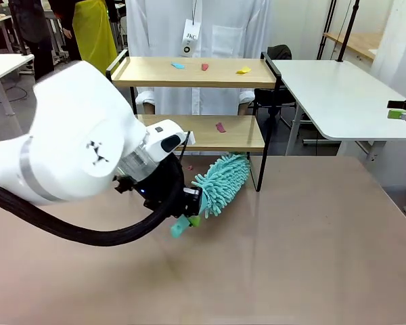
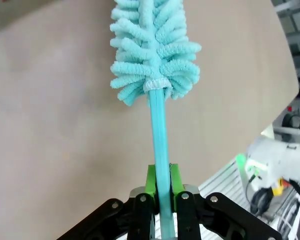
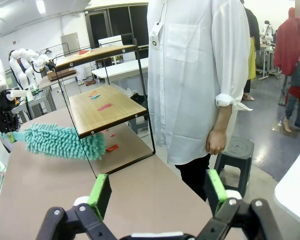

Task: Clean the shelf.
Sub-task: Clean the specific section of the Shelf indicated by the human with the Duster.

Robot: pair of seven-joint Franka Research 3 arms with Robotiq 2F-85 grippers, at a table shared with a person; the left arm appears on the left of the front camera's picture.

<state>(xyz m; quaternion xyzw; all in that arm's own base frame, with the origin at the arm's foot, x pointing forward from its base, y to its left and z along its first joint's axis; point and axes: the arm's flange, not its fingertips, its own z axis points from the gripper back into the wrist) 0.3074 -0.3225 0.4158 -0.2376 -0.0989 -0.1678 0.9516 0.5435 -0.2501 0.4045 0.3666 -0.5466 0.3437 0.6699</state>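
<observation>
Left gripper (image 2: 161, 176) clenched on the turquoise handle of a fluffy duster (image 1: 223, 180), whose head hangs low over the brown table (image 1: 298, 257), just in front of the shelf (image 1: 155, 73). The shelf stands at the table's far side, left of centre. Coloured scraps (image 1: 178, 66) lie on both boards, three on top and some below, so the cleaning looks barely begun. Its near right post (image 1: 260, 169) and raised side rails may snag a sweep. Right gripper (image 3: 160, 192) released, empty, off to the right. A person (image 1: 196, 40) stands close behind the shelf.
</observation>
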